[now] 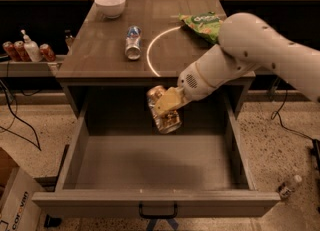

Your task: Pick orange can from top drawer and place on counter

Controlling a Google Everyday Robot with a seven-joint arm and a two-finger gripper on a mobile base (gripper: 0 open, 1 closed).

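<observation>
The orange can [163,111], dented and copper-coloured, hangs in the air above the open top drawer [155,162], just below the counter's front edge. My gripper [166,102] is shut on the can, its pale yellowish fingers [169,100] clamped across the can's upper side. The white arm reaches in from the right. The drawer is pulled fully out, with a black handle [157,210] on its front panel, and nothing lies on its floor. The counter [100,50] above it bears a pale curved arc [152,50].
On the counter lie a silver-and-blue can [133,42] on its side, a white bowl [110,4] at the back left and a green snack bag [204,24] at the back right. Red cans and a bottle [25,50] stand on a low shelf at left. A cardboard box [12,195] sits lower left.
</observation>
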